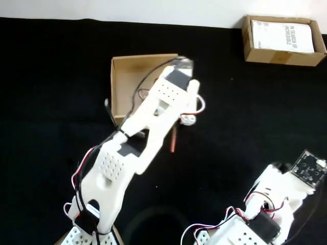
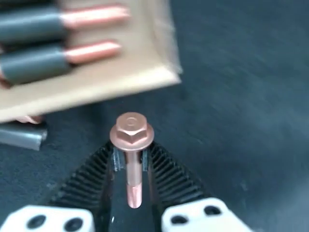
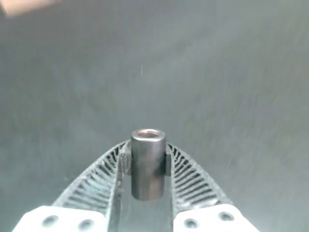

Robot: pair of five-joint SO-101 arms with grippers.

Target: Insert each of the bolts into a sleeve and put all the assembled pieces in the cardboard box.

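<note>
My left gripper point(image 2: 131, 151) is shut on a copper bolt point(image 2: 131, 140), gripping its shank with the hex head sticking out past the fingertips. Just beyond it lies the cardboard box point(image 2: 106, 84), holding two grey sleeves with bolts in them point(image 2: 43, 60). In the high view the left arm point(image 1: 153, 112) stretches over the box point(image 1: 122, 76), and the bolt point(image 1: 173, 139) shows beside the box's near right corner. My right gripper point(image 3: 147, 155) is shut on a grey sleeve point(image 3: 148, 162), open end facing up, above the black table. The right arm point(image 1: 286, 189) sits at the lower right.
A loose grey sleeve point(image 2: 21, 137) lies on the black table just outside the box wall. A second cardboard box point(image 1: 283, 53) with a printed sheet in it stands at the back right. Black tabletop point(image 1: 245, 117) lies open between the two arms.
</note>
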